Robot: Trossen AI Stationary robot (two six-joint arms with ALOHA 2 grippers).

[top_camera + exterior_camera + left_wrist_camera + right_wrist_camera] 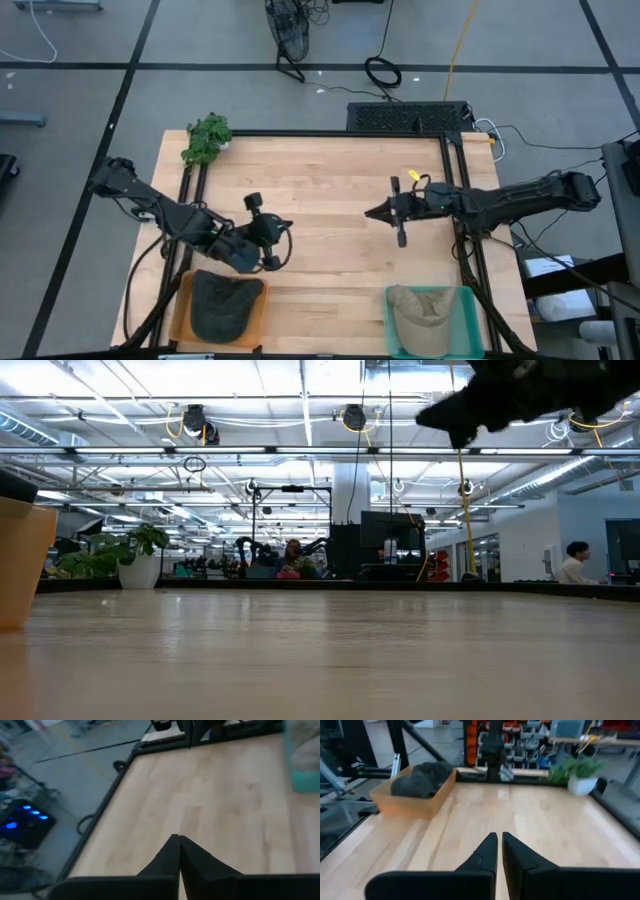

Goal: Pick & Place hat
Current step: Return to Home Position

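Note:
A dark grey hat (225, 305) lies in an orange tray (180, 310) at the table's near left; the right wrist view shows the hat (422, 779) in the tray (415, 802). A beige hat (425, 308) lies in a teal bin (468, 325) at the near right; the bin's corner (302, 780) shows in the left wrist view. My left gripper (290, 224) (179, 840) hovers shut just beyond the orange tray, holding nothing. My right gripper (368, 212) (499, 836) hovers shut over the table's middle, right of centre, also empty.
A potted green plant (207, 138) stands at the table's far left corner. A black frame (320, 133) runs along the table's far and side edges. Bare wood (330, 190) lies between the two grippers. Cables and a black box (410, 115) sit beyond the far edge.

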